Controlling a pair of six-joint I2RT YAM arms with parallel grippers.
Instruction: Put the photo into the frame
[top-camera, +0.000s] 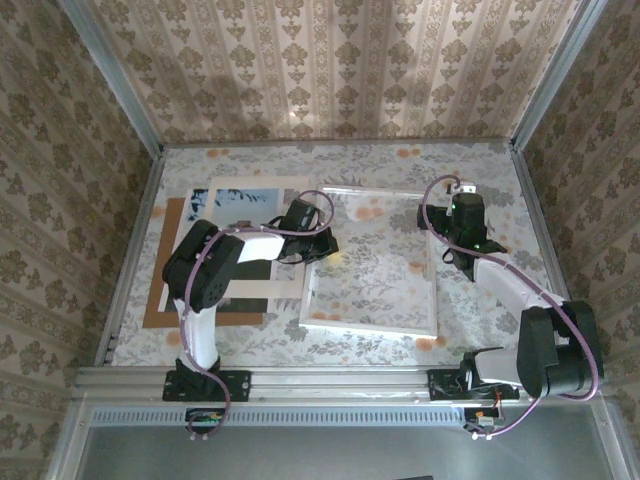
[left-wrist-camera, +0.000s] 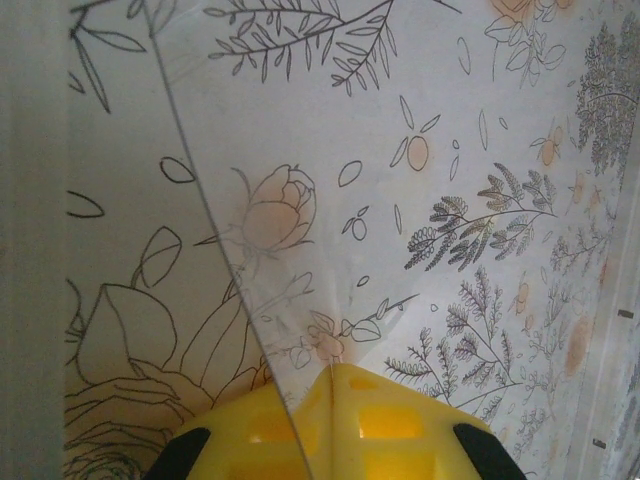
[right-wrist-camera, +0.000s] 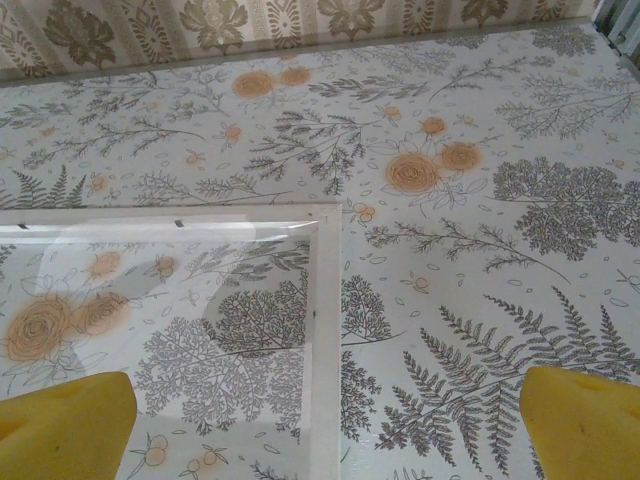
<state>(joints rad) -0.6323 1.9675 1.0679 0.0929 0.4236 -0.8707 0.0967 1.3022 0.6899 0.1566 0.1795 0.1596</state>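
Two tools attend the thin-edged white clear-paned frame (top-camera: 370, 327): left tool (left-wrist-camera: 325, 400) closed on its pane, right tool (right-wrist-camera: 325, 400) wide open. Hold the frame flat, advisably, before fetching the flat landscape photo print (top-camera: 245, 197).

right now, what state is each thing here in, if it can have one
frame, empty, only the tablecloth pattern shows through its pane
photo, not in the frame, lying to its left, partly hidden
left gripper, shut on the frame's clear pane, inside the left edge
right gripper, open, holding nothing, above the frame's right edge
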